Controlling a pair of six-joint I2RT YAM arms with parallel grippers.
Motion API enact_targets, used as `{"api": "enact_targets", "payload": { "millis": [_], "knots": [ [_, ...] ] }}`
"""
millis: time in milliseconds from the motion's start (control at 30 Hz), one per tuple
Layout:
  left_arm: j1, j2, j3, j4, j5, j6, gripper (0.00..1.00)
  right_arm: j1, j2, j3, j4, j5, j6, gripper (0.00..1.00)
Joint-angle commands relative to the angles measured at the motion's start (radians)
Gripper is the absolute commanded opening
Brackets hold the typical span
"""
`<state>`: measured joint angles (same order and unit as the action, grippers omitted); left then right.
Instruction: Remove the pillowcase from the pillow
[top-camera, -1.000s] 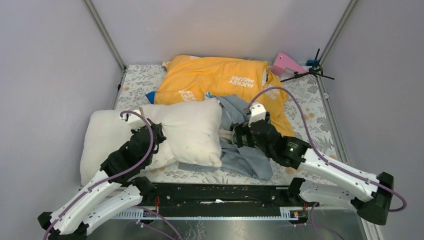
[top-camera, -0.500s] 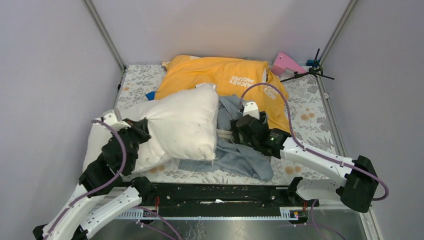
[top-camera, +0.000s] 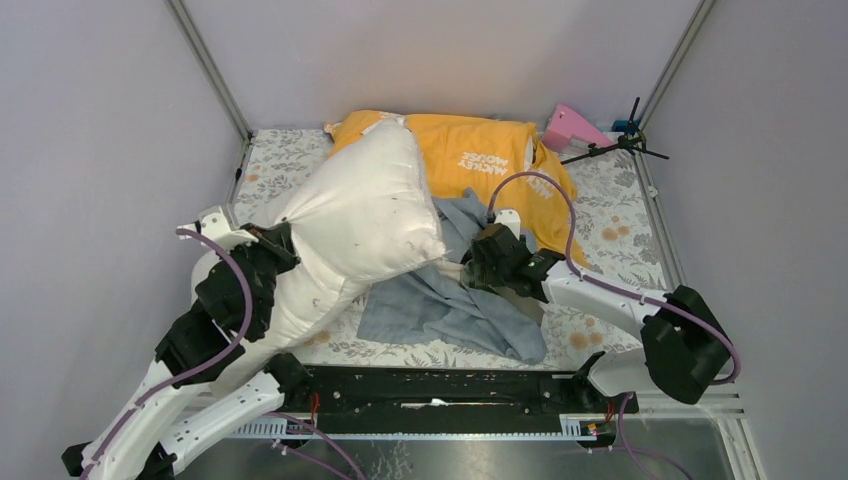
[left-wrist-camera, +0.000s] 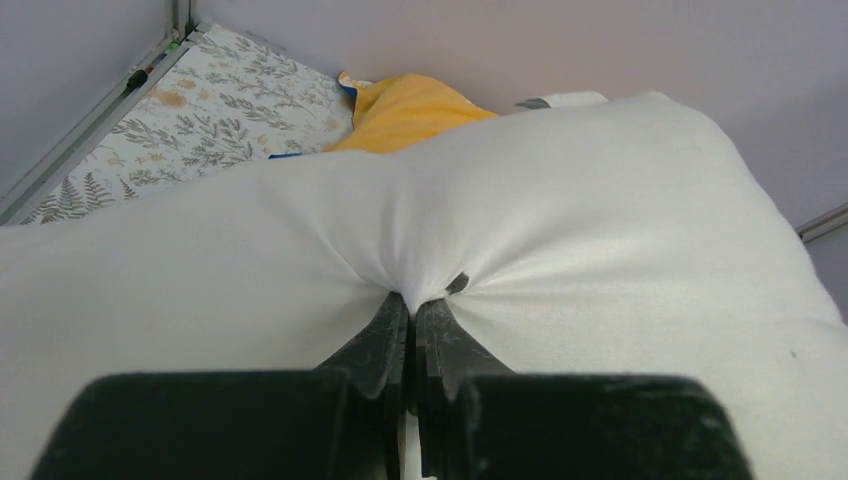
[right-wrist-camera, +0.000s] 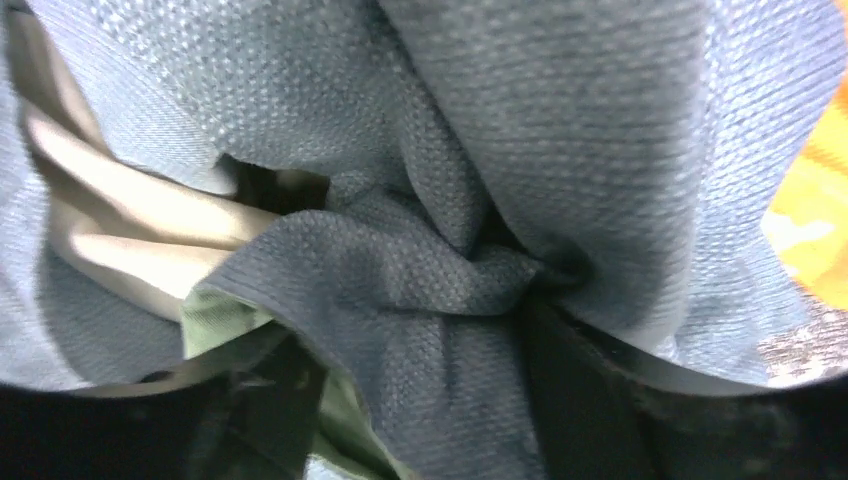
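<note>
**Pillow lifted away; grey case stays behind at your right claw**

Your left claw (left-wrist-camera: 412, 300) is closed almost fully, its two fingertips pinching a small pucker of the white pillow (top-camera: 360, 215). The pillow's bulk spreads above and to both sides of that claw.

A second ago the pillow lay flat on the table (top-camera: 620, 230). Its end nearest your right claw overlapped the grey-blue pillowcase (top-camera: 450, 310). Since then your left arm has pulled back and up. The pillow now stands tilted, its far corner raised toward the orange pillow (top-camera: 470, 150) beyond.

Your right claw (top-camera: 480, 268) has moved down. The wrist view shows its fingers closing on a thick bunched fold of the pillowcase. The rest of the case trails from that claw toward the arm bases, lying flatter and more exposed than before.

One pillow corner still overhangs the case, just beside your right claw. A pale fold shows inside the fabric in the right wrist view. You cannot tell from here whether it is pillow or lining.

In the overhead view, none of the pillow that shows has grey fabric around it. The removal looks nearly or fully done. What probably remains is carrying the pillow farther from your right claw to confirm nothing is caught.
</note>
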<state>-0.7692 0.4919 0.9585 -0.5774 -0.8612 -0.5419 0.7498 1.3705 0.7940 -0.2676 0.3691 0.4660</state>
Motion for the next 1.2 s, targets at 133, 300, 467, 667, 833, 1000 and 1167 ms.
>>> {"api": "enact_targets", "payload": {
  "millis": [133, 300, 467, 667, 833, 1000, 1167],
  "knots": [
    [0.002, 0.044, 0.041, 0.203, -0.011, 0.03, 0.0, -0.057, -0.186, 0.105, 0.048, 0.128, 0.032, 0.0],
    [0.002, 0.142, 0.083, 0.227, 0.011, 0.095, 0.02, -0.193, -0.185, 0.327, 0.058, 0.191, -0.045, 0.0],
    [0.003, 0.36, 0.263, 0.045, -0.088, 0.151, 0.0, -0.363, -0.128, 0.592, -0.012, 0.26, -0.093, 0.0],
    [0.094, 0.482, 0.298, 0.104, -0.113, 0.25, 0.0, -0.664, -0.003, 1.084, -0.206, 0.248, -0.087, 0.0],
    [0.277, 0.559, 0.306, 0.184, -0.07, 0.325, 0.0, -0.788, 0.197, 1.616, -0.468, 0.171, -0.087, 0.0],
    [0.467, 0.639, 0.394, 0.149, -0.014, 0.316, 0.0, -0.788, 0.086, 1.33, -0.396, 0.041, -0.066, 0.03],
    [0.487, 0.627, 0.405, 0.158, 0.047, 0.282, 0.0, -0.788, -0.108, 0.947, -0.207, -0.134, -0.016, 0.0]
  ]
}}
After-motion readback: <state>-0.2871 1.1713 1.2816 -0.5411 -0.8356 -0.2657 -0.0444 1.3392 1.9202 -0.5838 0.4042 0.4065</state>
